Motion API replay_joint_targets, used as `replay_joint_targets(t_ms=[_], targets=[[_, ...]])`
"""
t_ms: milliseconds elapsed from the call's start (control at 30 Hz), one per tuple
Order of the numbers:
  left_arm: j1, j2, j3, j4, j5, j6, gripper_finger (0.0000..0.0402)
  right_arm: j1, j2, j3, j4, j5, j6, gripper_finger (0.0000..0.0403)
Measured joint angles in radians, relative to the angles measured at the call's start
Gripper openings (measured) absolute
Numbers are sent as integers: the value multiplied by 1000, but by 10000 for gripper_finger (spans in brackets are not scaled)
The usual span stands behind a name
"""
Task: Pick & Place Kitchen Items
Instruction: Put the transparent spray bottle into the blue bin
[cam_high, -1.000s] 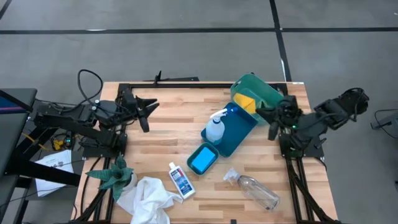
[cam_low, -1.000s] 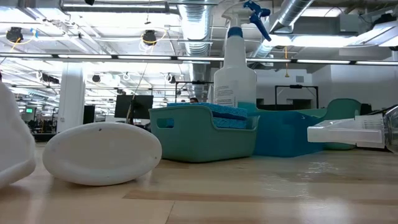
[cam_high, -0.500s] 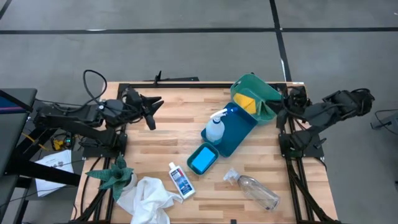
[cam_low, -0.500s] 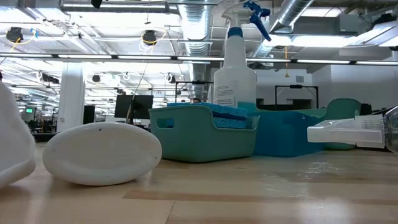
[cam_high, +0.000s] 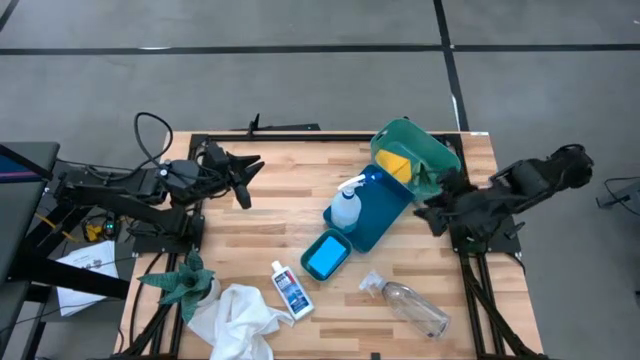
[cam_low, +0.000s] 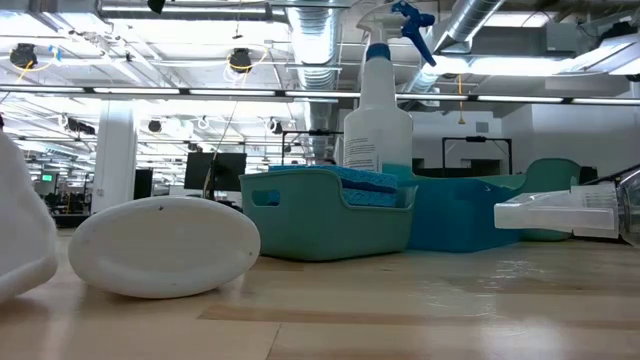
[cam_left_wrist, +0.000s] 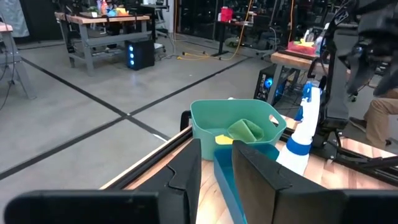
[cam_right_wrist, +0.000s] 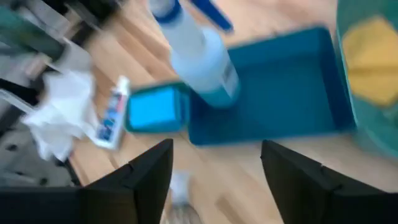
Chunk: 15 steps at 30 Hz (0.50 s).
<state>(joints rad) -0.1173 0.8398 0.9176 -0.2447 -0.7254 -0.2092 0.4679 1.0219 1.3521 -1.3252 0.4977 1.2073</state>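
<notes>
A tray (cam_high: 388, 205) sits right of the table's (cam_high: 280, 205) centre, with a spray bottle (cam_high: 346, 207) standing in it. A bin (cam_high: 440, 152) behind it holds what seems a pad (cam_high: 396, 162). A small tub (cam_high: 326, 256) touches the tray's front. Left of the tub lie a small bottle (cam_high: 290, 290), a cloth (cam_high: 238, 316) and a plant (cam_high: 183, 281); right, a plastic bottle (cam_high: 412, 306).

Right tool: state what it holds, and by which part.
Nothing. The right tool stands open and empty above the table, with the spray bottle and the blue tray ahead of it, neither one touched.
</notes>
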Motion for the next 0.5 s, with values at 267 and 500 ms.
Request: replay_joint_targets(t_ms=[267,500], targets=[[0,0,0,-1,19,1,87,58,144,0,-41,-151,131,245],[0,0,0,-2,79,36,87,89,239,0,11,-230,182,244]])
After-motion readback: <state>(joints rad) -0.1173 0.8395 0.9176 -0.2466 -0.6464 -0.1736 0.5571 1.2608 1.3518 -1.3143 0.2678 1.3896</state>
